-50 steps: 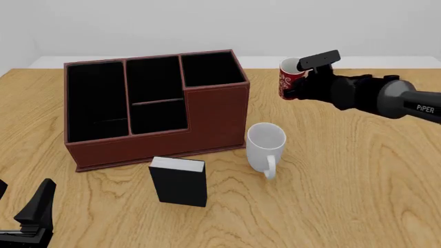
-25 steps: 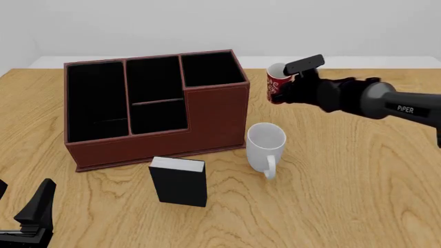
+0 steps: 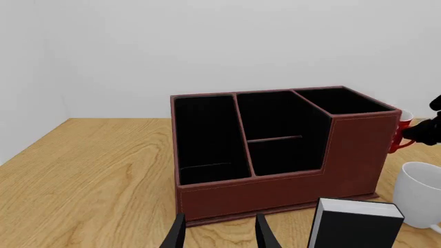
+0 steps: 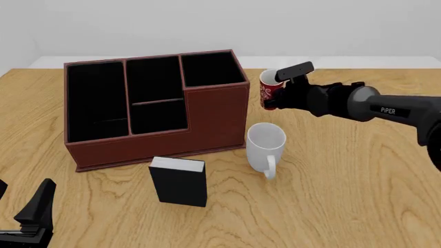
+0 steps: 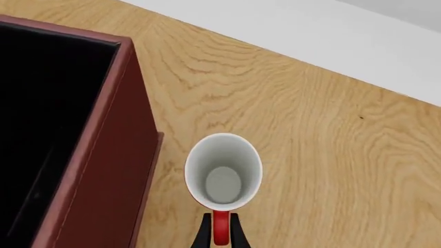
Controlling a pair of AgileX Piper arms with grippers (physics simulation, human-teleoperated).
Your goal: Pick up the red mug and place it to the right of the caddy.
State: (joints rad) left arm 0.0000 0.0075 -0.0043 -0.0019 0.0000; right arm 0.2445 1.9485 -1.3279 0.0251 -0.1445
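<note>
Nearest the camera, the left end effector (image 4: 31, 217) sat idle low over the counter (image 4: 344, 196), fingers parted narrowly around nothing. Beyond it stood a black book (image 4: 179, 181) and a white mug (image 4: 266, 142), both just in front of the caddy (image 4: 155, 103). Farther back, the right end effector (image 4: 284, 93) held the red mug (image 4: 270, 89) upright by its handle, fingers pinched on it, presumably to keep the rim level. The red mug hung just right of the caddy's tall end, apparently above the counter; lowering and release were judged outstanding.
</note>
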